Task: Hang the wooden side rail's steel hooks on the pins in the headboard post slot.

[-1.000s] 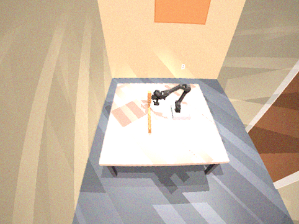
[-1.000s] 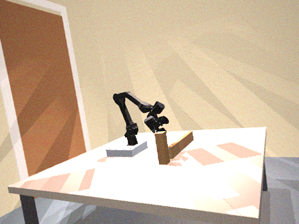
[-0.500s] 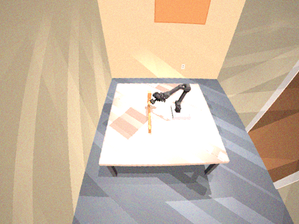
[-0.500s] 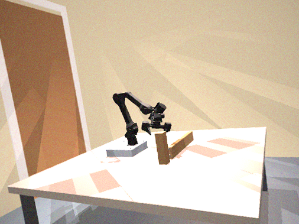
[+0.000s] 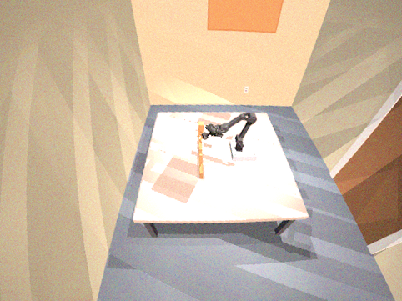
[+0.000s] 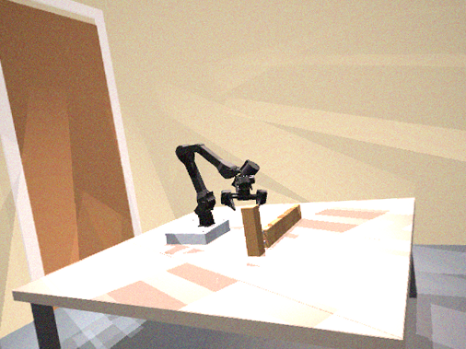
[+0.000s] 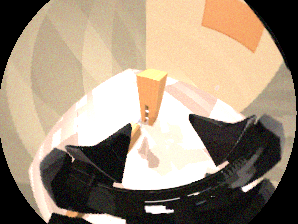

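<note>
The wooden headboard post (image 5: 200,127) (image 6: 253,232) (image 7: 151,95) stands upright on the table. Its dark slot, with small light pins, faces the wrist camera. The wooden side rail (image 5: 201,156) (image 6: 283,225) (image 7: 134,135) lies lengthwise with one end close to the post. In the wrist view the left finger hides most of it. Small grey metal bits show at that end, but whether the hooks touch the pins cannot be told. My gripper (image 5: 208,132) (image 6: 246,206) (image 7: 160,120) is open and empty, its fingers spread wide, above the table near the post and the rail's near end.
The arm's pale base block (image 5: 243,153) (image 6: 198,233) sits on the table (image 5: 249,191) (image 6: 330,271), to the side of the post and rail. Pinkish patches of shade lie across the table top. Walls and a brown door (image 6: 62,133) stand beyond it.
</note>
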`<state>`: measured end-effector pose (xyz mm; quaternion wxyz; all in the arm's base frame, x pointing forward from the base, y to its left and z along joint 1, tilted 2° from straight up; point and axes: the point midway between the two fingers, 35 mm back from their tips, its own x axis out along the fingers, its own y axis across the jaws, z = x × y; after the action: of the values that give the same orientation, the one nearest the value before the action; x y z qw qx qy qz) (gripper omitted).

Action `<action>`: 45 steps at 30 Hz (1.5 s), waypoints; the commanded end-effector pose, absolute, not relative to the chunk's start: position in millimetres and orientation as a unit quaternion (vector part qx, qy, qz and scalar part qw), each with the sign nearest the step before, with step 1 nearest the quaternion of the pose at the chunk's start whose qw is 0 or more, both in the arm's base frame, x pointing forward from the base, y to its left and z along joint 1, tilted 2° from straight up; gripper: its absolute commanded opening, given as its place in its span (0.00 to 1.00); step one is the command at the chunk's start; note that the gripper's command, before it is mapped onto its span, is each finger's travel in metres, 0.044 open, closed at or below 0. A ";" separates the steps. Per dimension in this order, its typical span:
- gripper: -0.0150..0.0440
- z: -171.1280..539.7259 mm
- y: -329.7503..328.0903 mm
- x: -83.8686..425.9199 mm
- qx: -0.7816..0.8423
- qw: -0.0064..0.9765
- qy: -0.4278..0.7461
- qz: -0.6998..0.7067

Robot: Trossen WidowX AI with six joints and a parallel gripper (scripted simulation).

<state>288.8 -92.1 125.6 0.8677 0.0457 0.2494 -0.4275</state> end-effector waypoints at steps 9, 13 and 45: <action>1.00 125.9 -91.2 292.0 0.029 0.868 0.265 -0.419; 1.00 125.4 -84.2 309.0 -0.079 0.861 0.365 -0.345; 1.00 135.8 -22.2 359.1 -0.542 0.482 0.470 0.503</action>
<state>357.1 -29.6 131.6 0.5349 -0.5247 0.5238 0.4052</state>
